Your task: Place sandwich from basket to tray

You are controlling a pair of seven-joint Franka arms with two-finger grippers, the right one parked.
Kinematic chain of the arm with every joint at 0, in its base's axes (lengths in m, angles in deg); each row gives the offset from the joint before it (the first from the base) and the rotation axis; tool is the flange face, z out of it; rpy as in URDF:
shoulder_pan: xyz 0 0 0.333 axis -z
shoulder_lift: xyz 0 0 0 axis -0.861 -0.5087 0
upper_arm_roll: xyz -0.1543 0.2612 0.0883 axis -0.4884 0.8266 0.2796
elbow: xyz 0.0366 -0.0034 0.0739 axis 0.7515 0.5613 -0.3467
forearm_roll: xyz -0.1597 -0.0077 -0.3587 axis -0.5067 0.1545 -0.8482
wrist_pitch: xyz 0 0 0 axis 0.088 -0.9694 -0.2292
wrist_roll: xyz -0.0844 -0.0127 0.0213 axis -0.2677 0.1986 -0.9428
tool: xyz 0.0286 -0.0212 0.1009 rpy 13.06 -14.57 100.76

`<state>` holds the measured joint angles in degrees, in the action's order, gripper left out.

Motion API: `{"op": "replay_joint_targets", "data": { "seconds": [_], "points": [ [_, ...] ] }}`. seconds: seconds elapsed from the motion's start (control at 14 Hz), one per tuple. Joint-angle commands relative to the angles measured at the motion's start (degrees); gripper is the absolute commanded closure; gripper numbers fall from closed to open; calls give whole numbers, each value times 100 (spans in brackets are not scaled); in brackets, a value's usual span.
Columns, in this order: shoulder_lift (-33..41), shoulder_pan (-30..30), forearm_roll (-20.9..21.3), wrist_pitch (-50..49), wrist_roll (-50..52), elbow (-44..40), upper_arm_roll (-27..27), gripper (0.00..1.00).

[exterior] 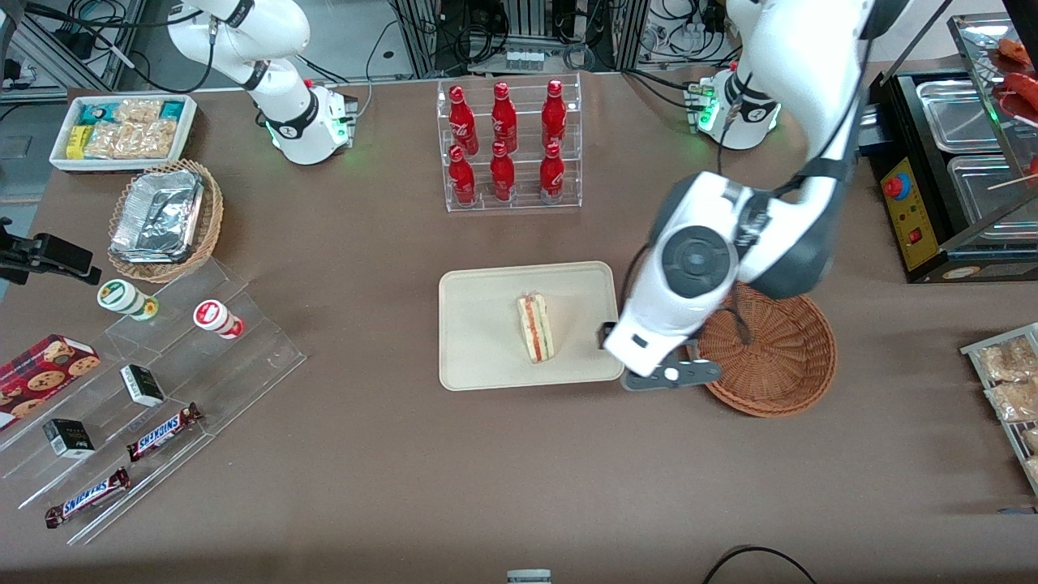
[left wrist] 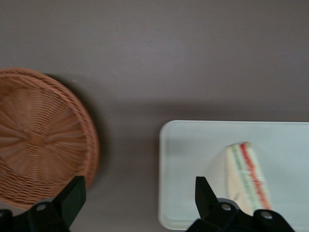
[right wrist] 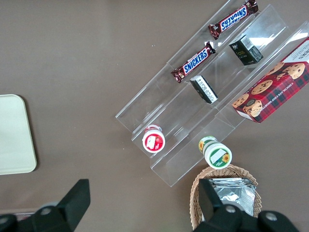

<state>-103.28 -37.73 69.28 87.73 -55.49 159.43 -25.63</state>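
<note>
The tray [exterior: 486, 324] sits on the bench about midway along it, nearer the front camera than the rack of red bottles [exterior: 507, 146]. The sandwich [exterior: 535, 327] lies flat on the tray, near its middle, with its striped filling edge showing. As far as can be judged, the main part of the task is done: the sandwich is out of the basket and resting on the tray.

The end effector [exterior: 624, 357] hangs above the strip of bench between the tray and the basket [exterior: 770, 357], just beside the tray's rim. In the left wrist view its fingers [left wrist: 72, 198] stand wide apart, with nothing between them; the sandwich [left wrist: 246, 176] lies clear of them on the tray [left wrist: 193, 140], though that view is a little soft, so contact cannot be fully ruled out. The basket [left wrist: 38, 140] looks empty.

What remains is probably only for the arm to pull back.
</note>
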Motion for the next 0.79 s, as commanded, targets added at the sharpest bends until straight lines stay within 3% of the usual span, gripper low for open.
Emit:
{"op": "replay_joint_targets", "data": {
  "seconds": [0.0,0.5,0.71],
  "points": [
    [700,-551,41,81,-931,910,-64,0],
    [1877,-1370,5,30,-2524,2027,-29,0],
    [2317,-1825,-12,-479,-3226,2046,7,0]
  ]
}}
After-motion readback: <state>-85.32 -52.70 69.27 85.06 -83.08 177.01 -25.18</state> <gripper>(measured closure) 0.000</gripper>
